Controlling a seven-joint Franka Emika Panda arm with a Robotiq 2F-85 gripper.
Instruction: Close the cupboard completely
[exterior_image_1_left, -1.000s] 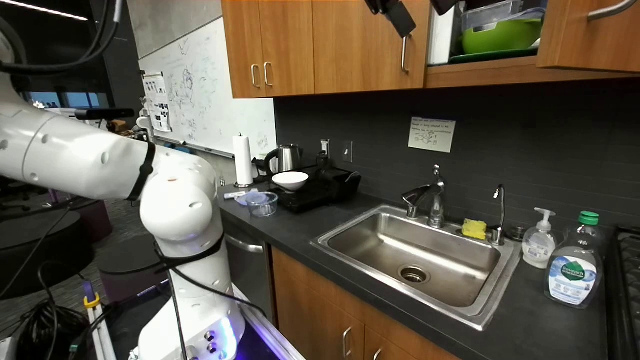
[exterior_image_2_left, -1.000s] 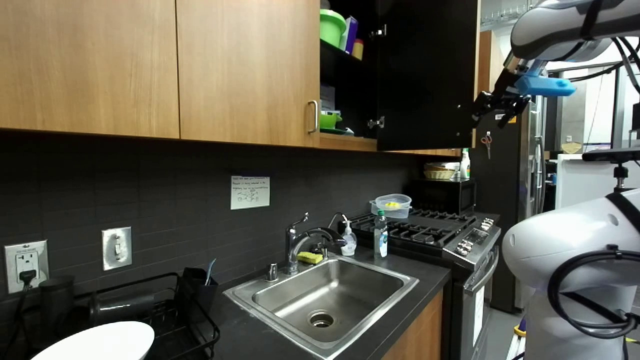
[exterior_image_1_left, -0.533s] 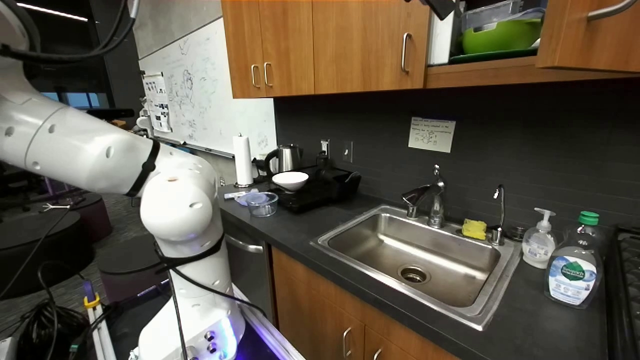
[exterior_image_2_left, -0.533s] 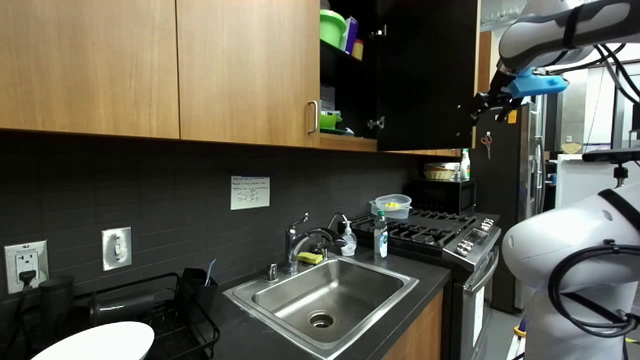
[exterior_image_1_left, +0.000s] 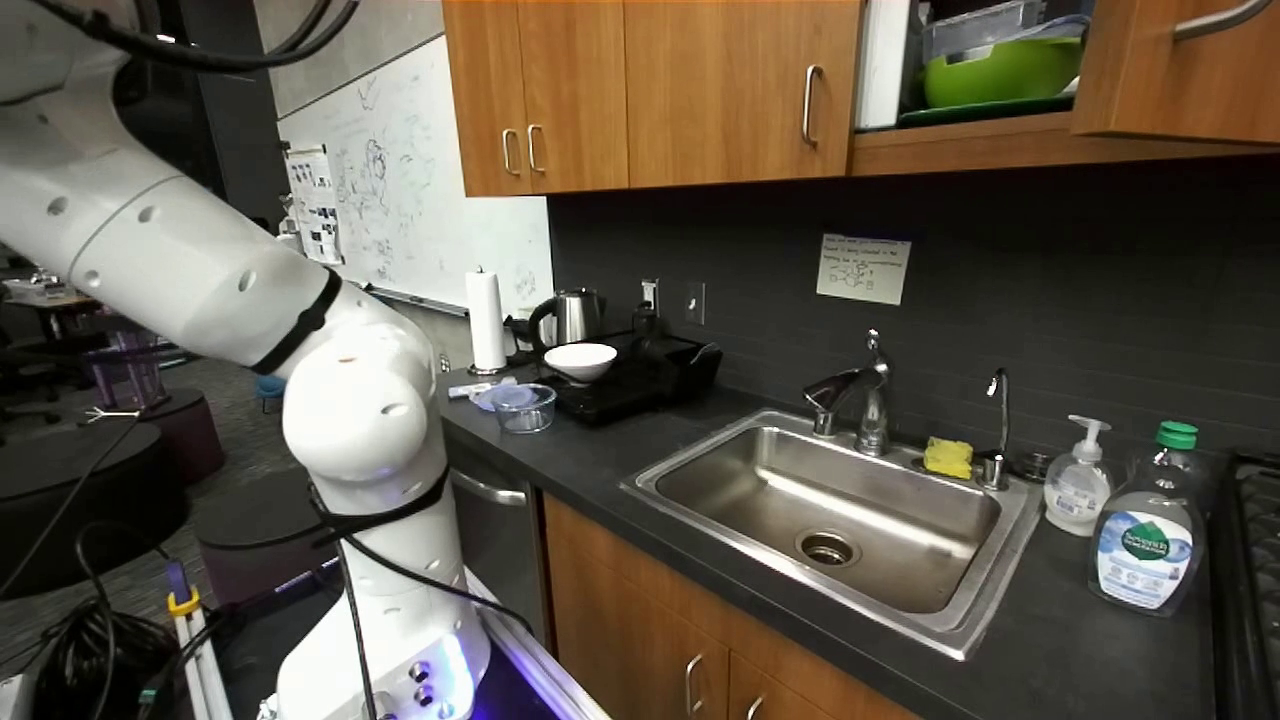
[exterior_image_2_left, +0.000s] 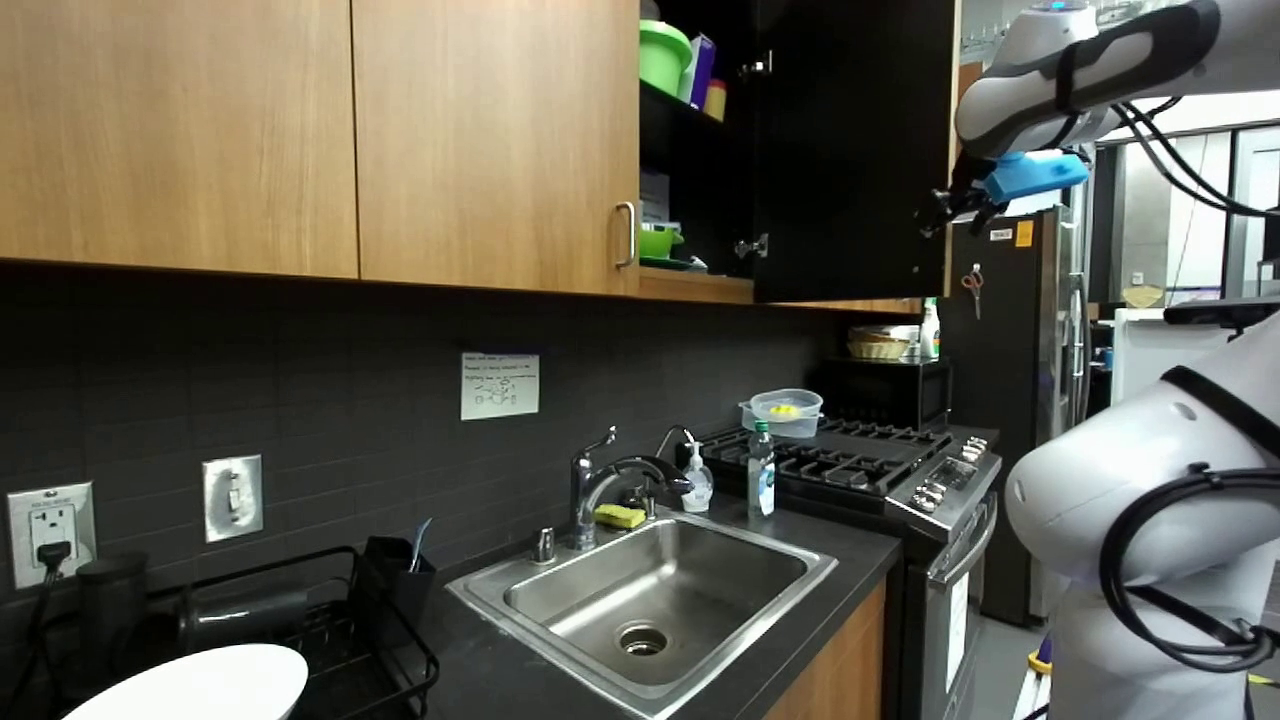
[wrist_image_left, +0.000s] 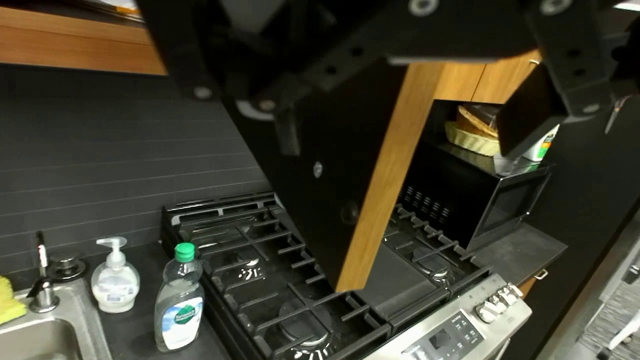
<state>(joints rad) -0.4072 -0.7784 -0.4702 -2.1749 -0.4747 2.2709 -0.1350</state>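
"Wrist view shows the pincer (wrist_image_left: 402, 145). How are its fingers (wrist_image_left: 530, 112)?"

"Wide apart. I can see the wooden edge of the cupboard door (wrist_image_left: 386, 185) in the gap between them."

"Is a finger touching the door?"

"I can't tell. One finger is in front of the door's dark inside."

"Where is the cupboard (exterior_image_2_left: 695, 287)?"

"Look in an exterior view. It is to the left of the pincer, and its door is wide open. The pincer is near the door's edge, the one away from the hinges (exterior_image_2_left: 758, 246)."

"What is in it?"

"A green tub (exterior_image_2_left: 664, 55) up high and a green bowl (exterior_image_2_left: 657, 242) at the bottom. Both are well apart from the pincer."

"And what is lower than the pincer?"

"A stove (wrist_image_left: 405, 290). In the wrist view a soap bottle (wrist_image_left: 180, 305) with a green cap and a pump bottle (wrist_image_left: 116, 285) are down to the left of the pincer. Farther off, past the pincer, is a microwave (wrist_image_left: 465, 205) with a basket (wrist_image_left: 470, 140) on top."
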